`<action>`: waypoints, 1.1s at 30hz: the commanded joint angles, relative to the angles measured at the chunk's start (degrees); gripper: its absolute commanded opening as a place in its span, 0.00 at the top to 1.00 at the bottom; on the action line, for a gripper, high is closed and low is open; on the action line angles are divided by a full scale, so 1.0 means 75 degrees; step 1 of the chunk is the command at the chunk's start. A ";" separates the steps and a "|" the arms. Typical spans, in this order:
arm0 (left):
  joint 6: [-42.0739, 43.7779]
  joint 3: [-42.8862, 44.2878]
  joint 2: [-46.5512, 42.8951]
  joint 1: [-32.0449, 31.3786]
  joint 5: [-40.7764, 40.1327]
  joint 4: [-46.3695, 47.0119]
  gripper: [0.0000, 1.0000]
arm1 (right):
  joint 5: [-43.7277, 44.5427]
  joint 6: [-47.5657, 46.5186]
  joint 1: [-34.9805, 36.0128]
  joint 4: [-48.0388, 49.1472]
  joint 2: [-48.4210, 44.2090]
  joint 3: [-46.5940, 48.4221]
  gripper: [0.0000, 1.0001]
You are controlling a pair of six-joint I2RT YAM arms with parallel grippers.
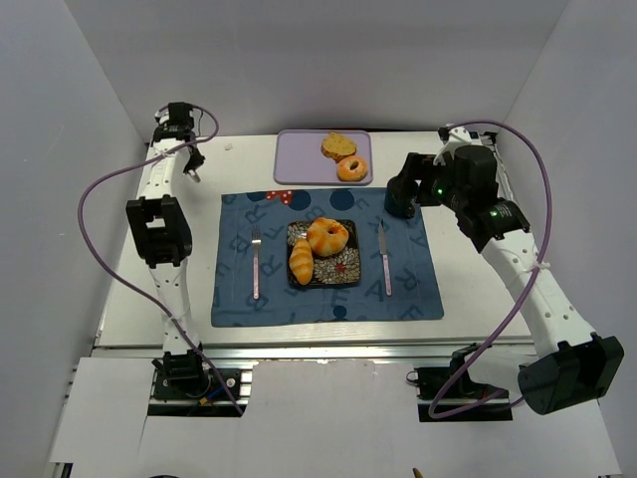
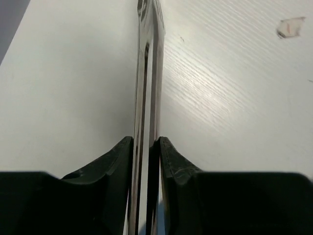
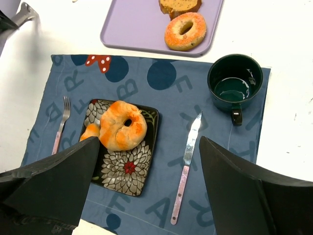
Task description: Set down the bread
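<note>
**Two breads plated, two waiting on the tray**

Two pieces are seen on the patterned plate (image 1: 343,275) at the middle of the blue placemat (image 1: 234,289): a ring-shaped bread (image 1: 327,236) and a small roll (image 1: 301,261). Two more are found on the lilac tray (image 1: 297,159) at the far side of the surface (image 1: 468,299): a glazed ring (image 1: 351,168) and, just behind it, a browner chunk (image 1: 338,146).

The right fingers (image 3: 244,191) are spread wide with nothing between them, and are held near the green mug (image 3: 234,81), close to the tray's right end. The glazed ring lies beyond them and a little to the left. Being round, it has no long axis to be matched.

The left fingers (image 2: 105,166) are partly open over bare surface at the far left corner, well apart from the tray. The next pick is therefore judged to suit the right arm.
</note>
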 commanded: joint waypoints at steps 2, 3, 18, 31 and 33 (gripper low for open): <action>0.0293 0.0302 0.0142 0.0305 0.0426 0.0541 0.62 | 0.0147 -0.0169 0.0040 -0.0063 0.0152 0.0527 0.11; 0.0269 -0.0105 0.0189 0.0456 0.0508 0.0937 0.62 | 0.0147 -0.0192 0.0040 -0.0121 0.0222 0.0563 0.11; 0.0597 0.0430 0.0765 0.0973 0.1622 0.0836 0.02 | 0.0183 -0.0017 0.0040 -0.0321 0.0668 0.0926 0.11; -0.0364 -0.4430 -0.5419 0.0962 0.2970 0.0661 0.02 | 0.0078 0.0311 0.0052 -0.1693 0.1371 0.1959 0.11; -0.0410 -0.5450 -0.6861 0.0786 0.2760 0.0462 0.02 | -0.0016 0.0486 0.0134 -0.1401 0.1348 0.1829 0.11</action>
